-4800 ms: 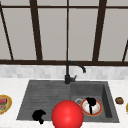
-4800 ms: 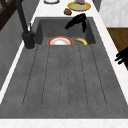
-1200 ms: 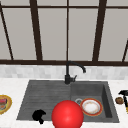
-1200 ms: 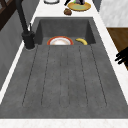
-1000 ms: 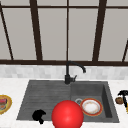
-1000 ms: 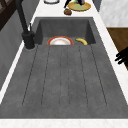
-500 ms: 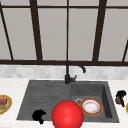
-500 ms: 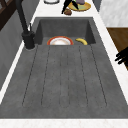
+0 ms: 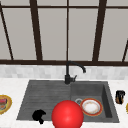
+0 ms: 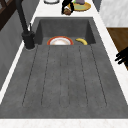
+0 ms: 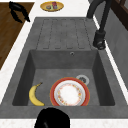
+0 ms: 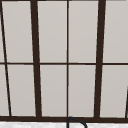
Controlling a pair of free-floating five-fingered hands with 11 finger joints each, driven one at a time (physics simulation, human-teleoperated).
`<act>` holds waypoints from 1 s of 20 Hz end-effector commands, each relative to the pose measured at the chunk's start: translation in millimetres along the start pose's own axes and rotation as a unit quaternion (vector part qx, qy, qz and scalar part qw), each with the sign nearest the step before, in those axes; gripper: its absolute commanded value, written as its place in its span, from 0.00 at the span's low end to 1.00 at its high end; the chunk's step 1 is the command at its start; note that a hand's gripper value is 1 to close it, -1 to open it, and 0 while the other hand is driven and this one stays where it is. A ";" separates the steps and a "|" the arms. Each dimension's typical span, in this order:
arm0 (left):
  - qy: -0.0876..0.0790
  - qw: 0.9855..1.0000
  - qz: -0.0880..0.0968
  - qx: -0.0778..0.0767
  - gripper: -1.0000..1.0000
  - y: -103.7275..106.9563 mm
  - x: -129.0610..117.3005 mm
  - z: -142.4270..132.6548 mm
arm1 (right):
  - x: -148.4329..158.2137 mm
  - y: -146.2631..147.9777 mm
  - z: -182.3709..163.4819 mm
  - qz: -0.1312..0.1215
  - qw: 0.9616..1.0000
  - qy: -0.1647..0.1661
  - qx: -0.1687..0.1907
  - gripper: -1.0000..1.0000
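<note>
Right hand (image 9: 120,94) is down on the white tabletop (image 9: 15,85), just past the right end of the dark grey stone sink (image 9: 45,90). My fingers come at it from above and curl in round a small brown round thing (image 10: 67,11), pinching it as far as I can make out. That thing sits right beside the yellow-green plate (image 10: 83,7) at that end, and a top-down hold suits something that low and squat. The wrist is up, the palm faces down, and the hand stands tall over the catch. Left hand (image 9: 38,116) hangs in the air off the front edge of the draining side, fingers loosely bent and spread like a claw, gripping nothing. In the basin the red-rimmed white plate (image 11: 70,93) lies flat on the floor by the drain, with the yellow banana (image 11: 34,95) on its side just next to it, both settled where they cannot roll. The black tap (image 9: 68,75) stands behind. A big red ball (image 9: 67,115) looms at the front, and a small yellow dish (image 9: 8,102) waits on the far left.
</note>
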 end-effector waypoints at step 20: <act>0.000 1.000 0.000 0.000 0.50 0.0 0.0 0.0 | 26.3 -58.2 57.1 -0.061 0.997 -0.002 -0.056 1.00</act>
